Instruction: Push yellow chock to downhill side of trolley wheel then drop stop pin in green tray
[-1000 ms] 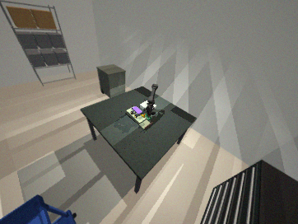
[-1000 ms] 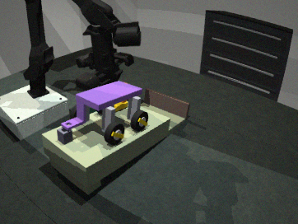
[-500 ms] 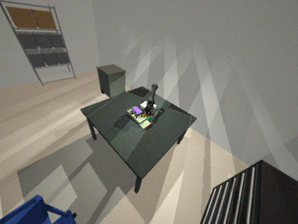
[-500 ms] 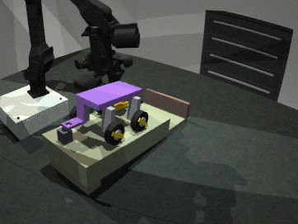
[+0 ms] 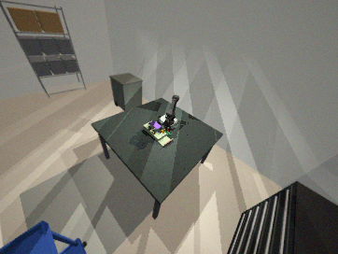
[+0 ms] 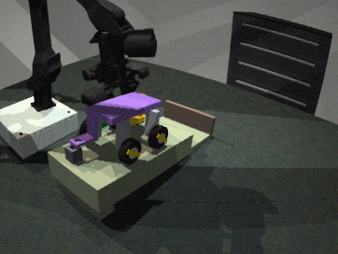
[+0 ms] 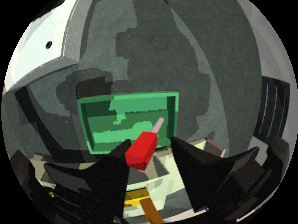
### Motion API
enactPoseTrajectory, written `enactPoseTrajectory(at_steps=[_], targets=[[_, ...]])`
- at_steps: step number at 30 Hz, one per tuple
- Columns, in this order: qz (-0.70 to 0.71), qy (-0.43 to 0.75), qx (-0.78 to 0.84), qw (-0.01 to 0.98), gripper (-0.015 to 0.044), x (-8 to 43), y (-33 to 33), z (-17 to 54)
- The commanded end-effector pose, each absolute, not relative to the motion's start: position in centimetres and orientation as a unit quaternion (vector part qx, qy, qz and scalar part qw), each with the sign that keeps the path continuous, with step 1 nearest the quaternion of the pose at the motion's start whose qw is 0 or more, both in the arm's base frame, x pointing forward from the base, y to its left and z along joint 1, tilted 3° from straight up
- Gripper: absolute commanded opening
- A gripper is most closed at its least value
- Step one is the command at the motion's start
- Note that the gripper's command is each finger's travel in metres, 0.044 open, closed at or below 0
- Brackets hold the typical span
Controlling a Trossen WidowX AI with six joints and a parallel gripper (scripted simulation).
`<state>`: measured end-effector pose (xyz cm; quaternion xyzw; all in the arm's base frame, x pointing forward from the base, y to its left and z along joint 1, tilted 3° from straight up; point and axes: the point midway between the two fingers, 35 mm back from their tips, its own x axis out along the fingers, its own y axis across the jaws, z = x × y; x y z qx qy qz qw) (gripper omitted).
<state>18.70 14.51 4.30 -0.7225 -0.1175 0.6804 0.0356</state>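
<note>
The purple trolley (image 6: pixel 123 105) (image 5: pixel 155 125) stands on the pale ramp (image 6: pixel 75 178), its hitch end beside the grey block (image 6: pixel 73 154) at the high end. The yellow chock (image 6: pixel 136 119) (image 7: pixel 136 196) is on the ramp at the trolley's far side, its orange handle (image 7: pixel 151 212) showing in the wrist view; its contact with a wheel is hidden. My gripper (image 7: pixel 151 142) is partly open behind the trolley. The red-headed pin (image 7: pixel 142 151) is tilted between the parted fingers, its head near the left finger and a gap at the right one. The green tray (image 7: pixel 176 116) lies just beyond and below it.
The white robot base (image 6: pixel 42 133) stands beside the ramp's high end. A brownish end board (image 6: pixel 190 118) closes the ramp's low end. A dark slatted cabinet (image 6: pixel 280 58) (image 5: pixel 268 219) stands away from the table (image 5: pixel 154 173).
</note>
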Motion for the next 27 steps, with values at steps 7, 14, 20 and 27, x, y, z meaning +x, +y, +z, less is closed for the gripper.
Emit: enactPoseTrajectory(at_steps=[7,14,20,27], targets=[[0.682,-0.12,-0.721,0.035,0.019,18.7,14.0,3.9],[0.682,-0.12,-0.721,0.035,0.019,18.8,13.6,3.7],[0.682,-0.12,-0.721,0.035,0.019,18.9,13.3,3.6],[0.682,-0.12,-0.721,0.034,0.019,19.0,13.0,3.3]])
